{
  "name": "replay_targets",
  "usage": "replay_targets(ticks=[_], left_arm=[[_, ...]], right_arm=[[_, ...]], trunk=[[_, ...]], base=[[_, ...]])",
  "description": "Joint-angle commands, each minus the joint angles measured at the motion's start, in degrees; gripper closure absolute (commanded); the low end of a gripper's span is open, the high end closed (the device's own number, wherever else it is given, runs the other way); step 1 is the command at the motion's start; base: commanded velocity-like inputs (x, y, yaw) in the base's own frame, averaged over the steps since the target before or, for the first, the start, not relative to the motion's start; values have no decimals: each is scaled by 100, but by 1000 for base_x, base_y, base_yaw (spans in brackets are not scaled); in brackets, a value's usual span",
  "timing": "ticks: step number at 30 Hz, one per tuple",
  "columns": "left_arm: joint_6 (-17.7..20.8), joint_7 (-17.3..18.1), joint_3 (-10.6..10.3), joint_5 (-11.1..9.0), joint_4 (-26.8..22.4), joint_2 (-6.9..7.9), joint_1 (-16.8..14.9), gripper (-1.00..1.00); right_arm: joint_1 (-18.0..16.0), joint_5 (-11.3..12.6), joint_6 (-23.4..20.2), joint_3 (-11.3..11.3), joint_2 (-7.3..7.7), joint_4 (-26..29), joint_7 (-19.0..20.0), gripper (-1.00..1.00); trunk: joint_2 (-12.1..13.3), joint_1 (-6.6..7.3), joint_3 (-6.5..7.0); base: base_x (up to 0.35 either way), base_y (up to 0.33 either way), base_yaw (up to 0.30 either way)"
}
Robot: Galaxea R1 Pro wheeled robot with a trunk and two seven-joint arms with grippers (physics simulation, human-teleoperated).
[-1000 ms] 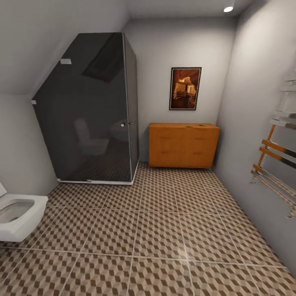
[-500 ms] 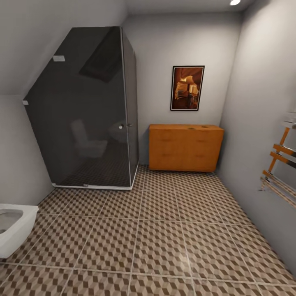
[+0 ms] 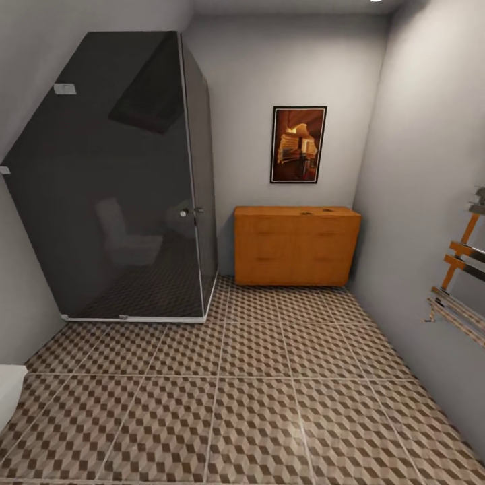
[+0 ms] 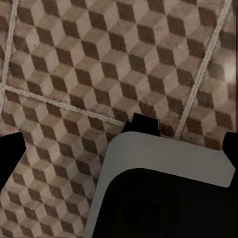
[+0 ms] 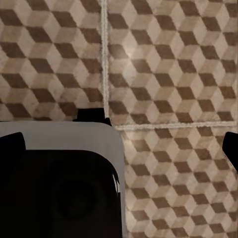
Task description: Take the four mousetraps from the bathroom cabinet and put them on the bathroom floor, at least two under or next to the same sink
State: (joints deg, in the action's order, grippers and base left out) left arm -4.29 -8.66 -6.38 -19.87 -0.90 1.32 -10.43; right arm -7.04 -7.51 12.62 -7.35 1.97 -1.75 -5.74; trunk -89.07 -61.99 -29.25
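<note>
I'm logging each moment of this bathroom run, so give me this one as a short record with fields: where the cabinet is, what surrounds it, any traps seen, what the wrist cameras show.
cabinet: orange-brown chest against the far wall, drawers shut
mousetraps: small dark specks on the cabinet top, too small to identify
left of cabinet: dark glass shower enclosure
above cabinet: framed picture
right wall: towel rail
floor: cube-pattern tiles, open path to the cabinet
toilet: white edge at lower left
wrist views: tiles and grey robot body below; gripper state unclear

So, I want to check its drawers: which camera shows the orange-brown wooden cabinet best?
The head view: the orange-brown wooden cabinet stands whole against the far wall, drawers shut. Both wrist views look down at the cube-patterned floor tiles, not at it.
</note>
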Motion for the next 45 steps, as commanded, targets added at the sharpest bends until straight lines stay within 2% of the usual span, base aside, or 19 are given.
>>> replay_targets(ticks=[1,45], left_arm=[[-16,-14,-49,-47,2,0,-3,-100],[-33,-13,-48,-44,2,0,-3,-100]], right_arm=[[-8,-63,27,-46,2,-19,-18,-100],[-8,-63,28,-34,-9,-17,-13,-100]], trunk=[[-3,-3,-6],[-3,-3,3]], base=[[327,0,-7],[327,0,-12]])
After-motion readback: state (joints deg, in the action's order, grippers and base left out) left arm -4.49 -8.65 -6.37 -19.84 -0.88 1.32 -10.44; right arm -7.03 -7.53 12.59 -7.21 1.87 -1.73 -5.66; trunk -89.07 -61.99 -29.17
